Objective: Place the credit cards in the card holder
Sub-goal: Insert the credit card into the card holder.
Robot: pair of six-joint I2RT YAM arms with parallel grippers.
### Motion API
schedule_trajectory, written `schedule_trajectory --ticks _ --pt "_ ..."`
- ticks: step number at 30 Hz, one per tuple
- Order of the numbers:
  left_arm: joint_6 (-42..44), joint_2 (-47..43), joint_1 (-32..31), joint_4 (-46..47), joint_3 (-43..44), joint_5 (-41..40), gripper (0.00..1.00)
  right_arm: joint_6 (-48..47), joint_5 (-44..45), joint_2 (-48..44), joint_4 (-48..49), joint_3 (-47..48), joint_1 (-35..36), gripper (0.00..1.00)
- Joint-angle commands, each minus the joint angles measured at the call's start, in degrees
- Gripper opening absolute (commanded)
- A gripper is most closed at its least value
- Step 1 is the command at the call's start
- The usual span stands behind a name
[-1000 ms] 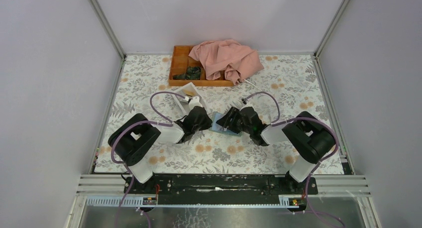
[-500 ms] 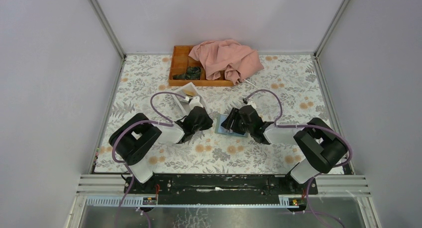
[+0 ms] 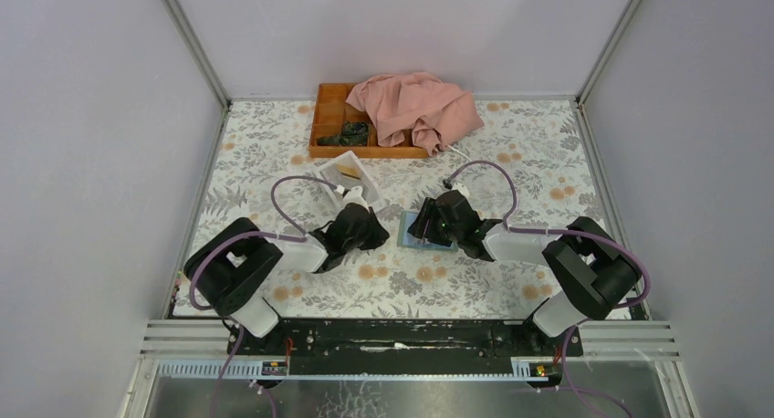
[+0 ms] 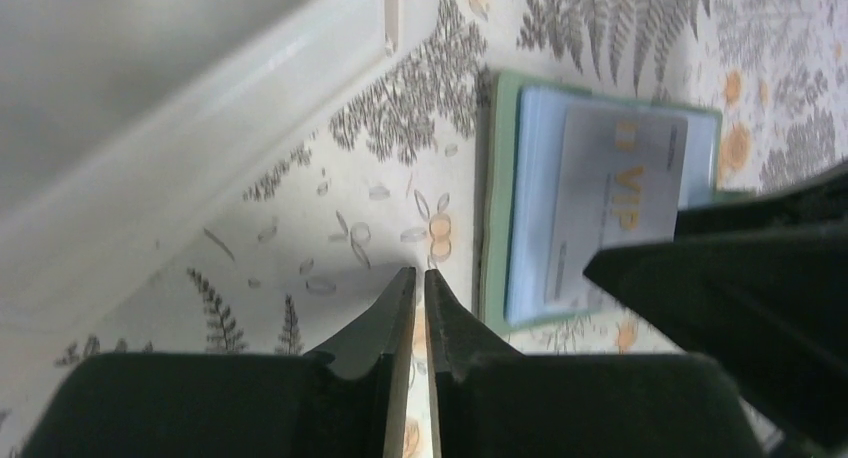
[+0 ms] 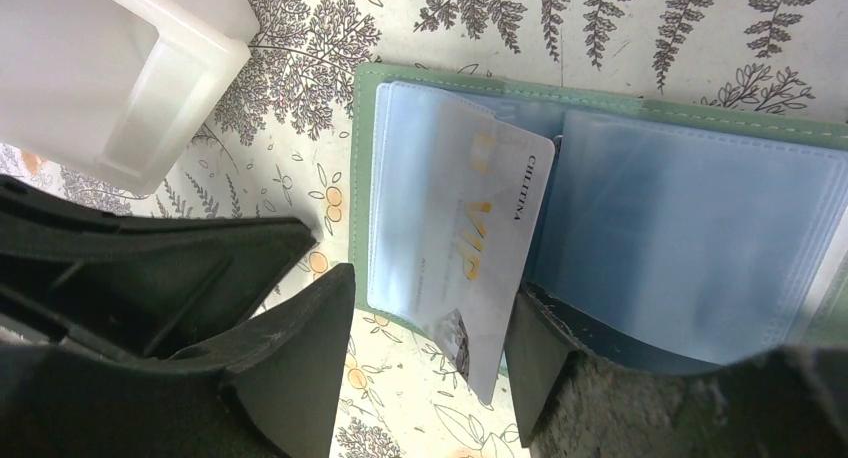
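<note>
The card holder [image 3: 406, 229] lies open on the flowered cloth between my two grippers, its grey-green cover [image 5: 362, 158] edging pale blue sleeves. One of the credit cards [image 5: 470, 228], greyish with gold VIP lettering, sits slanted in the left sleeve, its lower corner jutting past the holder's near edge. My right gripper [image 5: 430, 348] stands open astride that corner, one fingertip [image 5: 545, 353] resting on the right-hand sleeve. My left gripper [image 4: 420, 278] is shut on nothing, low over the cloth just left of the holder [image 4: 495, 178]. The card [image 4: 625, 168] also shows in the left wrist view.
A white open-topped box [image 3: 345, 176] stands just behind the left gripper, close to the holder's far left corner [image 5: 110, 68]. An orange wooden tray [image 3: 330, 117] at the back holds dark items, with a pink cloth [image 3: 415, 108] draped over its right half.
The left gripper has barely moved, staying just left of the holder. The right gripper has opened a little wider over the card and stayed over the holder.
</note>
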Motion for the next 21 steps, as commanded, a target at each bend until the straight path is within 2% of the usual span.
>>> schedule_trajectory --ticks 1,4,6,9,21 --pt "3.1 -2.3 -0.5 -5.9 -4.0 6.0 0.17 -2.0 2.3 0.1 -5.6 0.0 0.4 0.61" --pt "3.6 -4.1 -0.5 -5.1 -3.9 7.6 0.20 -2.1 2.1 0.3 -5.0 -0.6 0.4 0.60" --pt "4.0 -4.8 -0.5 -5.0 -3.4 8.4 0.28 -2.2 2.0 0.3 -4.7 -0.9 0.4 0.59" --pt "5.0 -5.1 -0.5 -5.4 -1.9 8.9 0.35 -2.3 1.7 0.2 -4.1 -1.3 0.5 0.59" --pt "5.8 -1.4 -0.6 -7.3 5.9 9.7 0.39 -2.5 1.4 0.3 -2.5 -2.6 1.0 0.56"
